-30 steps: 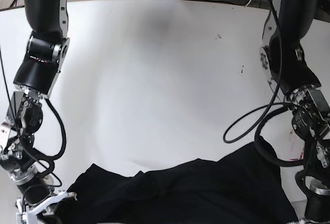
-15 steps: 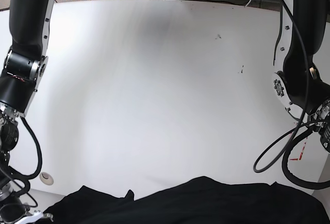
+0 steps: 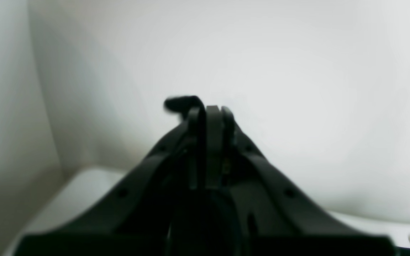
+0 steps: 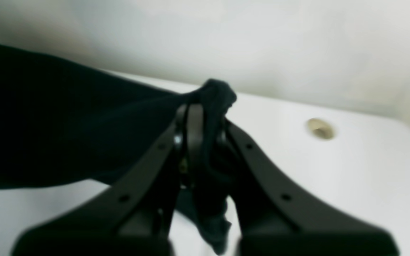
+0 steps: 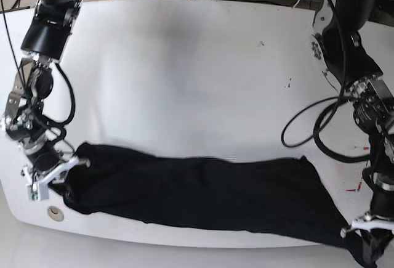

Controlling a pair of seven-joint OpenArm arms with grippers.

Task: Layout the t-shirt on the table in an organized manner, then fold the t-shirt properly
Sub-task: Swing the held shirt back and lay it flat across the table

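Observation:
The black t-shirt [image 5: 203, 191] lies as a long, stretched band across the near part of the white table [image 5: 197, 83]. My right gripper [image 5: 72, 164], at the base view's left, is shut on the shirt's left end. In the right wrist view the gripper [image 4: 205, 106] pinches a bunch of black fabric [image 4: 48, 124] just above the table. My left gripper [image 5: 358, 234] is at the near right edge, shut on the shirt's right corner. In the left wrist view the gripper [image 3: 208, 108] is closed, with a small black bit of fabric [image 3: 182, 103] at its tip.
A metal-ringed hole [image 5: 56, 213] sits near the front left corner, beside the right gripper; it also shows in the right wrist view [image 4: 320, 128]. Red tape marks [image 5: 354, 189] lie at the right edge. Small dark scuffs [image 5: 261, 44] mark the far right. Cables lie beyond the far edge.
The shirt was spread wide at the near edge. Both grippers have moved farther onto the table, and the shirt now lies stretched between them as a long band.

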